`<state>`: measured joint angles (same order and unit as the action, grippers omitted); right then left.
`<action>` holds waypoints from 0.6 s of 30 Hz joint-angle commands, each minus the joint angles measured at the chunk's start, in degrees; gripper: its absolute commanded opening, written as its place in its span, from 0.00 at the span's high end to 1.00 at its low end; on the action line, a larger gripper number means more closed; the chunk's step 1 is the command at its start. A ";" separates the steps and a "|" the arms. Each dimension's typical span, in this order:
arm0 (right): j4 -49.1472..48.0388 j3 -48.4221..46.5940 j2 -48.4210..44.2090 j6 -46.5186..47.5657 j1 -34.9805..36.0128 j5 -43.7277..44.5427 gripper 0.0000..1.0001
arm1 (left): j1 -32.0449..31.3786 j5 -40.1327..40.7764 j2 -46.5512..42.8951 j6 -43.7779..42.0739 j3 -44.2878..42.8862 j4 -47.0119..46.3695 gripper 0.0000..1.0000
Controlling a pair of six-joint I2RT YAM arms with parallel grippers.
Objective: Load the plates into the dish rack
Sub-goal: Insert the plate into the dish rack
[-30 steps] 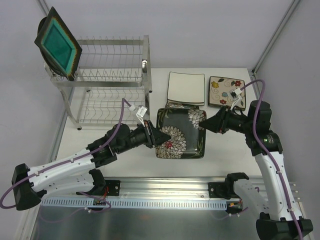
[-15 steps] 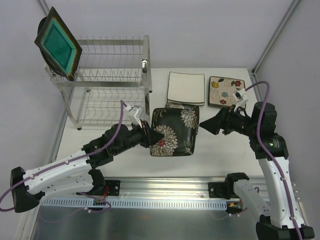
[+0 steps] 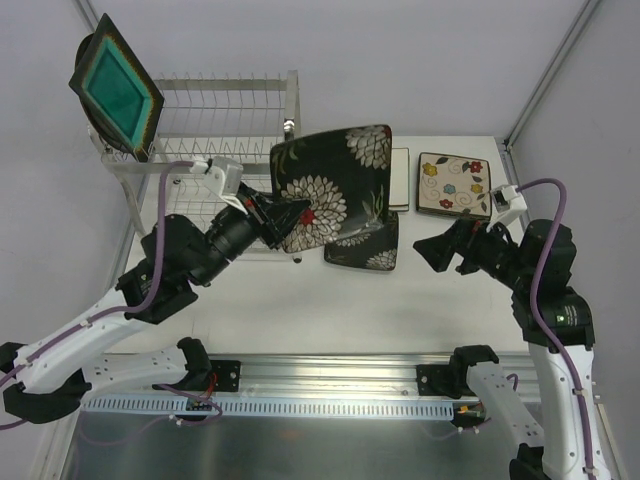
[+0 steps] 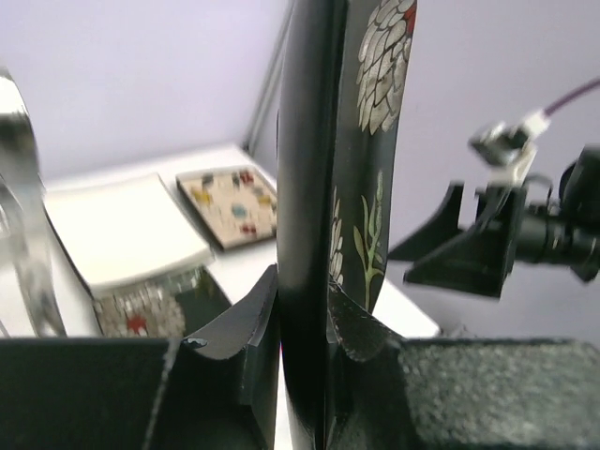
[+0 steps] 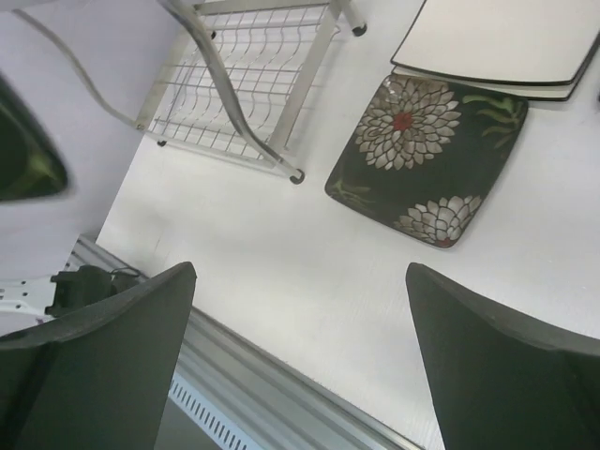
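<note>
Currently the dish rack (image 3: pixel 292 100) holds a teal plate (image 3: pixel 118 85); left pincer (image 3: pixel 290 212) pinches a chrysanthemum plate (image 3: pixel 335 185), right pincer (image 3: pixel 430 254) gapes.

You're working in a robot lab cell. Bare pale walls (image 3: pixel 450 60) at 12 o'clock, aluminium rail (image 3: pixel 330 372) at 6 o'clock.

Even, diffuse light from above keeps the overhead view bright and sharp, and shadows on the white surface (image 3: pixel 300 300) are faint and soft. In the left wrist view the fingers (image 4: pixel 234 333) of the left hand (image 4: pixel 303 295) are sharp. So is the edge of the black chrysanthemum plate (image 4: pixel 305 169) they clamp, but the dish rack (image 4: pixel 23 216) bar is a glaring smear. The spread right hand (image 5: pixel 300 272) shows dark and out of focus, and the surface beyond is blurred too.
</note>
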<state>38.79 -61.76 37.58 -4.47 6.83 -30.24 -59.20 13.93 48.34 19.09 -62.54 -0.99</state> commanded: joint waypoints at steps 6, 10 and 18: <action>1.55 -2.58 -2.78 1.83 -0.15 7.30 0.01 | 0.66 9.62 5.88 -22.24 -19.18 -14.03 1.00; 1.47 -1.70 -2.87 1.83 -0.06 6.77 0.00 | 4.26 9.10 11.32 -29.02 -26.13 -14.39 1.00; 1.29 -0.73 -2.78 1.66 0.37 5.63 0.00 | 19.28 5.66 17.48 -31.30 -36.68 -13.42 1.00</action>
<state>40.73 -61.82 35.09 -3.68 6.85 -24.43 -43.11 20.14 66.63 -9.15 -92.79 -3.31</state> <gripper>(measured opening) 0.993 0.158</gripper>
